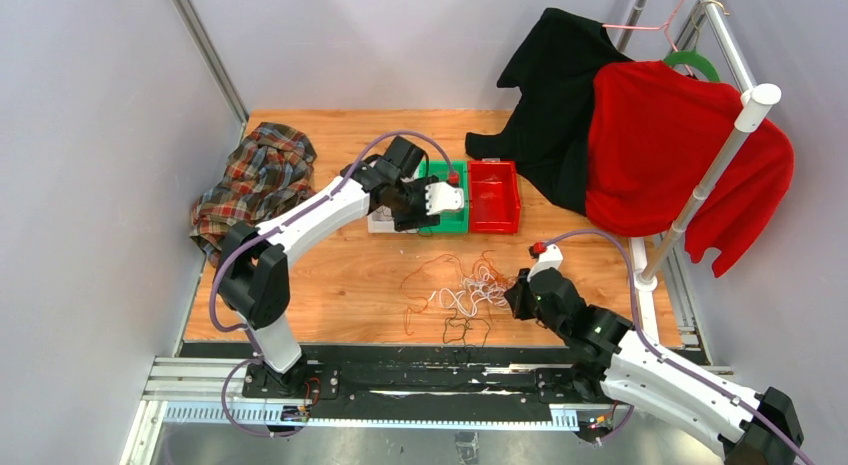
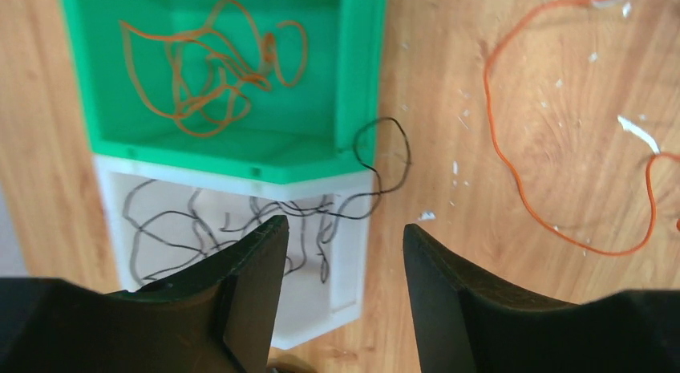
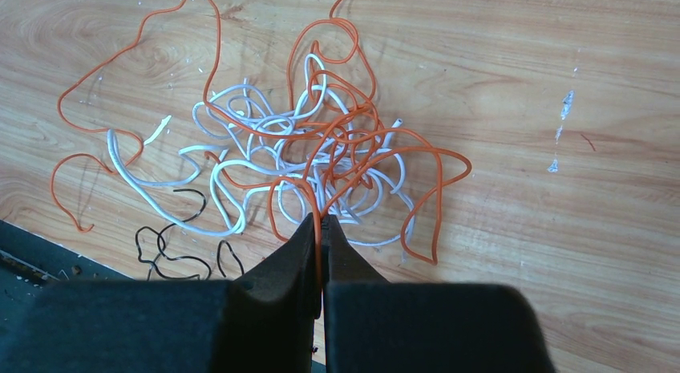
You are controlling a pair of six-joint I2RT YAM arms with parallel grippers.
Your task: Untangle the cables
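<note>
A tangle of orange and white cables (image 3: 321,148) lies on the wooden table, with short black cables (image 3: 172,257) beside it at the near edge. My right gripper (image 3: 321,222) is shut on one orange cable of the tangle (image 1: 468,290); from above this gripper (image 1: 518,291) sits at the pile's right side. My left gripper (image 2: 343,226) is open and empty above the corner of a white bin (image 2: 353,257) holding black cables (image 2: 195,229). One black cable (image 2: 406,152) loops out over that bin's edge. Orange cables (image 2: 255,78) lie in the green bin (image 2: 357,76).
A red bin (image 1: 493,195) stands right of the green bin (image 1: 455,217). A plaid cloth (image 1: 255,180) lies at the back left. Black and red garments (image 1: 640,135) hang on a rack at the right. A loose orange cable (image 2: 513,168) curves on the wood.
</note>
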